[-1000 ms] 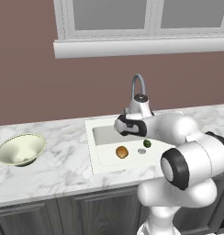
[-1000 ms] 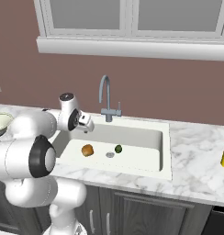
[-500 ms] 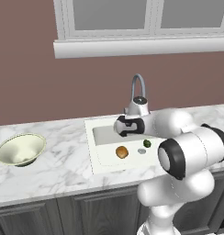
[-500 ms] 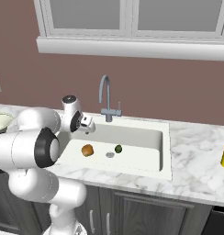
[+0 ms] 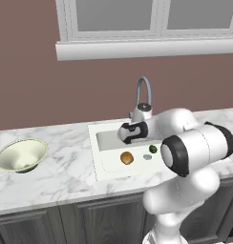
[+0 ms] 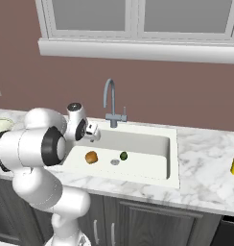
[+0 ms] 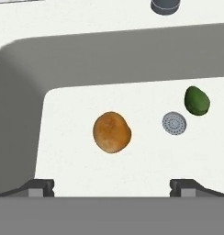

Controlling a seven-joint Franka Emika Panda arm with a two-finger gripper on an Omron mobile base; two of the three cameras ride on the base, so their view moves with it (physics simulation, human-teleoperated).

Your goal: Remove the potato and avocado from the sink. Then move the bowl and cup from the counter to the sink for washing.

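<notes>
The potato lies on the floor of the sink, directly ahead of the gripper and centred between its two fingers, which stand wide apart and hold nothing. In the hand view the potato's longer axis runs roughly along the line of approach, so the spread fingers would likely close across its narrower width. The avocado sits off to one side beyond the drain. From the left base view the gripper hovers above the basin, over the potato.
</notes>
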